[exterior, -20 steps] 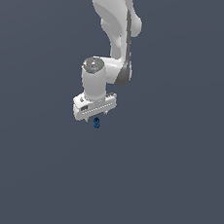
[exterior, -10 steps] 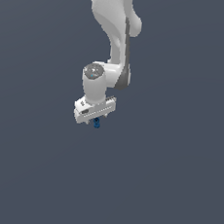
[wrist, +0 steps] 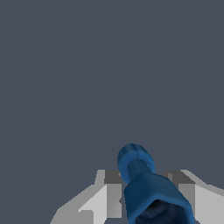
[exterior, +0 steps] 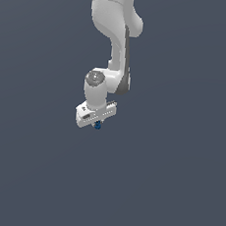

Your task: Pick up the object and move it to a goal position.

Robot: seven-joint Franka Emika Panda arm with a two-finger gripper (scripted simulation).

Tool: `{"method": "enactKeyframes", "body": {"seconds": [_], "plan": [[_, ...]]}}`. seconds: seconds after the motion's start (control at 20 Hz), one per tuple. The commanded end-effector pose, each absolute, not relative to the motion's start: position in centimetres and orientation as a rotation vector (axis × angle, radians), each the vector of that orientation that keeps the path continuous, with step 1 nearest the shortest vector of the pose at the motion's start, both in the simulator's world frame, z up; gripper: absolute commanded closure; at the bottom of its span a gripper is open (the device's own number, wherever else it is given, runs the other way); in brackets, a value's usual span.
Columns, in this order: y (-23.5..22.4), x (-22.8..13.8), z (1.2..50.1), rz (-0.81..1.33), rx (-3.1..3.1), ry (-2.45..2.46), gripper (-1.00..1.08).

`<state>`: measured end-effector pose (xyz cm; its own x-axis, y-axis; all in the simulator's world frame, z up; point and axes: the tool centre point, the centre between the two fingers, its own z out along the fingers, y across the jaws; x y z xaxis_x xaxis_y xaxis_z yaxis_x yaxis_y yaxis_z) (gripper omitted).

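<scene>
The object is a small dark blue elongated piece with a rounded knob at its end. In the wrist view it sits between my two grey-white fingers, which close on it from both sides. In the exterior view only a tiny blue bit shows, sticking out under the white gripper. The gripper hangs from the white arm and holds the piece where it stands on the plain grey ground.
Plain dark grey-blue ground fills both views. No other object or goal marker shows.
The gripper has sunk slightly, down over the blue piece. Its fingers have closed in on the piece.
</scene>
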<state>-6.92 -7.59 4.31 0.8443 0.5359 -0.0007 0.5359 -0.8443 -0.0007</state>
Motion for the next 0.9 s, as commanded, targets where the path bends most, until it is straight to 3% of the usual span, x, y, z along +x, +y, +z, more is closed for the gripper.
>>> {"method": "enactKeyframes", "body": {"seconds": [0.0,0.85], "plan": [[-7.6,-6.9,4.3,0.000,-3.017,-0.877,1.08],[-7.3,-7.2,6.1,-0.001,-3.017,-0.877,1.08]]}}
